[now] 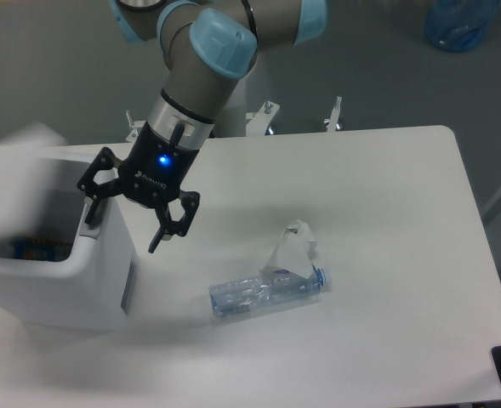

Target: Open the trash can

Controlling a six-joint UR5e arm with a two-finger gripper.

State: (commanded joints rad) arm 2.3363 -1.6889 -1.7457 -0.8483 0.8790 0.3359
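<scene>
Now the gripper (121, 216), jaws spread wide, presses the grey tab (89, 218) of the trash can (63, 280) at the desk's (386, 212) left edge; lid blurred, apparently light, sprung plastic.

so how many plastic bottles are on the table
1. The bottle lies on its side on the table, right of the trash can. More could be hidden inside the open can.
</scene>
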